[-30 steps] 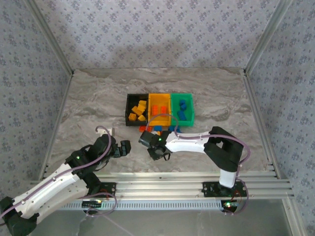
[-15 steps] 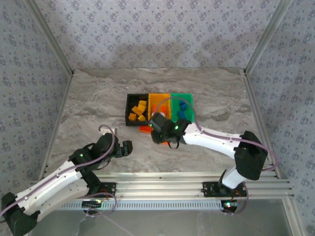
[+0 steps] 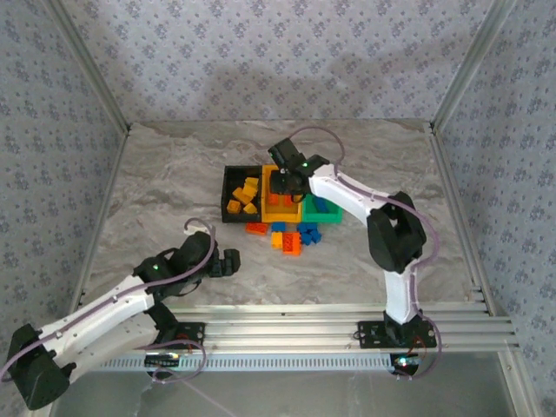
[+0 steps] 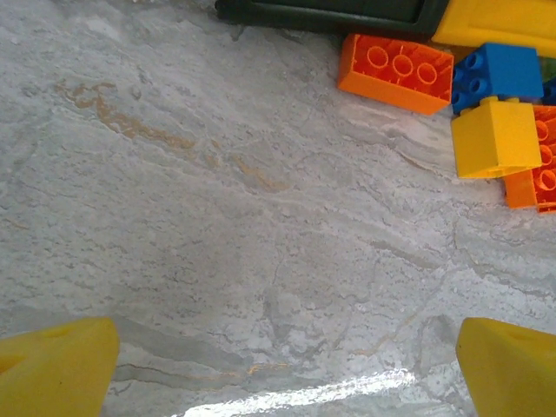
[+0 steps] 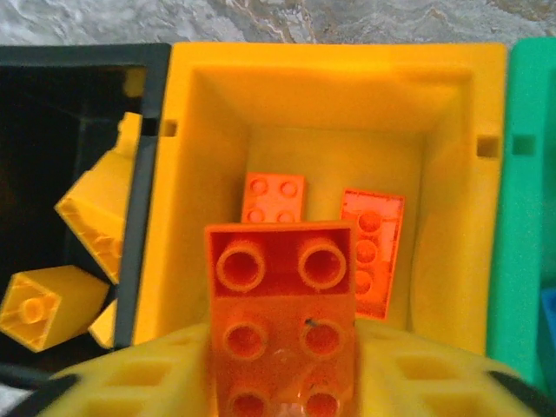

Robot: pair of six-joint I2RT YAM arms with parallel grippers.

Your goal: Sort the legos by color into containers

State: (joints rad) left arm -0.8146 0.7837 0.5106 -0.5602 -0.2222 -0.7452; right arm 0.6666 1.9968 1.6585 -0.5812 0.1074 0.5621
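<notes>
Top view: right gripper (image 3: 282, 184) hangs over the yellow-orange bin (image 3: 268, 205) at centre, with loose legos (image 3: 291, 236) below it on the bench (image 3: 156, 200).
Left wrist: left gripper (image 4: 278, 369) gapes wide over bare bench.
Right wrist: an orange brick (image 5: 282, 321) is clamped low in frame above that bin, so this looks like the drop step, and the next move calls for release.

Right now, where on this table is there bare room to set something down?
Bare table lies left of the black bin, behind the bins, and right of the green bin. Crowded: loose bricks line the bins' near side, and the right gripper holds an orange brick over the yellow-orange bin.
</notes>
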